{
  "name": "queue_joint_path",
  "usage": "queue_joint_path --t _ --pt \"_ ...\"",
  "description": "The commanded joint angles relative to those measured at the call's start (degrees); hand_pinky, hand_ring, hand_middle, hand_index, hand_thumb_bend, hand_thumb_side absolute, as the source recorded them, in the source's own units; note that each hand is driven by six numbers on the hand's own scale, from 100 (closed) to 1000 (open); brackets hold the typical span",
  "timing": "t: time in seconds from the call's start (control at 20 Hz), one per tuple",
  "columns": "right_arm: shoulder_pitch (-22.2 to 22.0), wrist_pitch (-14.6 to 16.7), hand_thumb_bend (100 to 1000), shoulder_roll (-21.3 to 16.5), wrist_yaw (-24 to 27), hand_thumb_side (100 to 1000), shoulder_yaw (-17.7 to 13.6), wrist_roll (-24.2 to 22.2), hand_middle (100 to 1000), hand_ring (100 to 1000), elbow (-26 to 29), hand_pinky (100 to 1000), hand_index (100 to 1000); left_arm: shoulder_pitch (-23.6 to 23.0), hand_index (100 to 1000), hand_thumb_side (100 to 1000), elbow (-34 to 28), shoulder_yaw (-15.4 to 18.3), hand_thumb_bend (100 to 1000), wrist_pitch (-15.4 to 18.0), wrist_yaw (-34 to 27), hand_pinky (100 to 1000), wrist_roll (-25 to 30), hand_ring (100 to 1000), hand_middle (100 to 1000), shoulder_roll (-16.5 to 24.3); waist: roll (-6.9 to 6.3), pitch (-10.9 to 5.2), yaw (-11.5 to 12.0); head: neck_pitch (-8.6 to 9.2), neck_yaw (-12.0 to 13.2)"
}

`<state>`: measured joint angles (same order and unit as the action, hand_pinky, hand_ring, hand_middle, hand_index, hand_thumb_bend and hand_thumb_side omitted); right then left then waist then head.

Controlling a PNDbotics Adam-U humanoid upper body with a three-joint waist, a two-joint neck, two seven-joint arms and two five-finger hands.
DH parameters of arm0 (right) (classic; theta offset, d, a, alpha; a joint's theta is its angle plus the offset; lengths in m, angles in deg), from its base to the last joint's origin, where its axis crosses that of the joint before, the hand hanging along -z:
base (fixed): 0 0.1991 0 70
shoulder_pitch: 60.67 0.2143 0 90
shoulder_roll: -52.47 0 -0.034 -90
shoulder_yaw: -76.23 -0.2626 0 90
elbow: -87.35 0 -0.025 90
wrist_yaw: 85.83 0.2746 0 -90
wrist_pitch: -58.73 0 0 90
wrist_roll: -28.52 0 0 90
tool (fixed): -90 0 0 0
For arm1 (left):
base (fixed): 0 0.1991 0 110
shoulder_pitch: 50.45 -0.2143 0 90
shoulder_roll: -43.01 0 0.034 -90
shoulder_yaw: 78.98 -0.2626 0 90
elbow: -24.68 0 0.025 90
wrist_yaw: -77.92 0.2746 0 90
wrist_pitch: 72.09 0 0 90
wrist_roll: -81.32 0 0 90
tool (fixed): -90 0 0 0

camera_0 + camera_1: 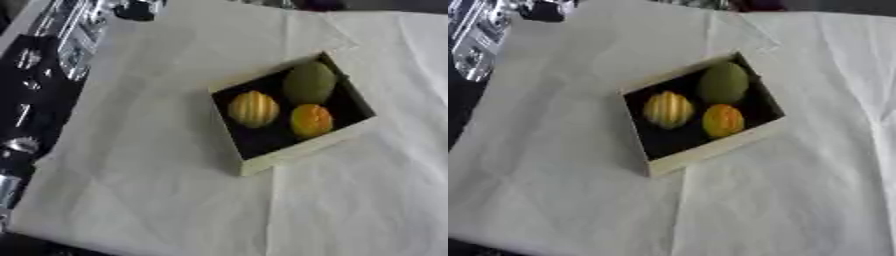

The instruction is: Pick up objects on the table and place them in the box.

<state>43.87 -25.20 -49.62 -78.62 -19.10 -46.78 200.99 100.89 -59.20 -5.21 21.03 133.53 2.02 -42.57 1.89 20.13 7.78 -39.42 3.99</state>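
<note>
**Box loaded, left hand at frame edge**

Pale cloth [157, 190] fills the frame. Box [262, 162], right of centre, holds green fruit [308, 82], ribbed yellow fruit [253, 108] and orange fruit [311, 120]. Probably light, rigid, smooth: grasp around the middle. Left hand partly visible, top left, right hand not visible; state of both unknown.
</note>
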Motion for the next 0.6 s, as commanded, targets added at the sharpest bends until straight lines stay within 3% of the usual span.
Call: queue_joint_path --t 0.05,0.35,0.6 --pt "0.00 0.02 100 -1.81 0.39 672 -0.80 0.18 689 760 0.95 909 771 -0.03 571 100 -9.81 -2.98 206 1.54 -3.67 661 3.82 669 582 -1.07 -0.17 -2.58 0.26 -0.59 -0.84" --pt "-0.21 -0.30 100 -1.79 0.83 671 -0.86 0.12 690 761 0.95 910 771 -3.16 573 100 -20.37 -7.93 183 3.78 -8.81 660 9.79 664 578 -6.34 -0.42 -3.43 0.77 -0.93 -3.46" --pt "-0.08 -0.09 100 -2.03 1.14 668 -0.98 0.13 690 761 0.95 909 771 -6.47 576 100 -21.42 -10.15 126 4.30 -9.64 663 13.90 659 575 -9.29 -0.55 -3.80 0.77 -0.68 -4.81"
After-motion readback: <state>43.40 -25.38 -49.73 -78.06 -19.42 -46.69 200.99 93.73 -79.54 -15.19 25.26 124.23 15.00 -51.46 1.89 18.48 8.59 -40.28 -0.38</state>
